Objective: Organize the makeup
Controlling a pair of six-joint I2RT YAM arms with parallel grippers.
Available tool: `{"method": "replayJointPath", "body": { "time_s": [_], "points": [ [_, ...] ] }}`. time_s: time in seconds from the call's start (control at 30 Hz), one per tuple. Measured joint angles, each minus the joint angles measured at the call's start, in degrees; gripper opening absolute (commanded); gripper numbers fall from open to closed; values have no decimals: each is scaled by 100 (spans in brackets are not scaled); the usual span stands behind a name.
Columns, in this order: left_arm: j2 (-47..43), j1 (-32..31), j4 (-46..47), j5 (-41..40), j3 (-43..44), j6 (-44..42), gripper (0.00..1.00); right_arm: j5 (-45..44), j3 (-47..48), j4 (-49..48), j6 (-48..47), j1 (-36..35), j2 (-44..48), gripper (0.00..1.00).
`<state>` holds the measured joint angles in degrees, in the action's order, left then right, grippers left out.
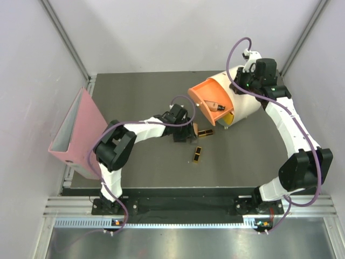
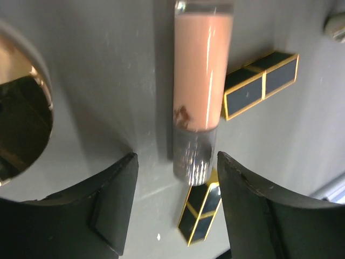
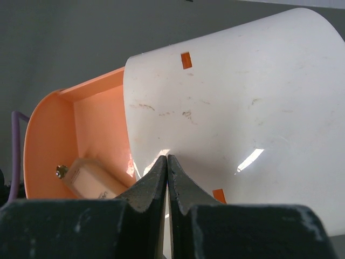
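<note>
On the left I am stretched low from the base toward 1 o'clock, elbow folded, with the left gripper (image 2: 177, 162) pointing down at the dark matte table (image 1: 140, 91). Its jaws stand apart, one blunt black finger on each side of the dark end of a peach tube (image 2: 202, 81) that lies flat. A gap shows on both sides, so nothing is gripped.

The tube has a clear, glossy barrel with peach fill and a smoky, ribbed-looking cap. At its 3 o'clock lies a black-and-gold case (image 2: 261, 83), a slim rectangle of shiny black panels edged in gold, set at a slant. A second case (image 2: 200, 211) of the same make sits at 6 o'clock, just beside the tube's dark end. At 9 o'clock in the left wrist view is the round compact (image 2: 19, 124), its face a gold mirror, cut off by the frame.

On the right the arm climbs from its base, elbow out at 3 o'clock, and reaches to the table's 1 o'clock. The right gripper (image 3: 167, 170) has its jaws pressed together, tips at the smooth, curved wall of the cream box (image 3: 242, 108). I cannot tell whether they touch it. The orange drawer (image 3: 48, 140) juts out of the box toward 9 o'clock, and a second peach tube (image 3: 94, 181) lies inside it.

A pink binder (image 1: 81, 129) stands at the table's 9 o'clock edge.
</note>
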<state>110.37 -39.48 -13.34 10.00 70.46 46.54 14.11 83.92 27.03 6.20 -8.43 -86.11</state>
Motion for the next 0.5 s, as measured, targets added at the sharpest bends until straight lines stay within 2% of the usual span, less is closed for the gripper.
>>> {"method": "replayJointPath", "body": {
  "time_s": [0.2,0.3,0.33,0.43,0.5],
  "points": [
    [157,-116,142,-50,136,214,59,31,-28,-74,-2,0,-4,3],
    [201,-133,173,-72,146,380,50,35,-28,-81,-2,0,-7,3],
    [229,-133,181,-81,151,452,44,37,-28,-83,-2,0,-7,3],
    [289,-133,181,-101,177,601,38,44,-28,-101,-2,0,-17,3],
    [321,-140,168,-85,216,667,28,50,-28,-111,-2,0,-20,4]
  ]
}}
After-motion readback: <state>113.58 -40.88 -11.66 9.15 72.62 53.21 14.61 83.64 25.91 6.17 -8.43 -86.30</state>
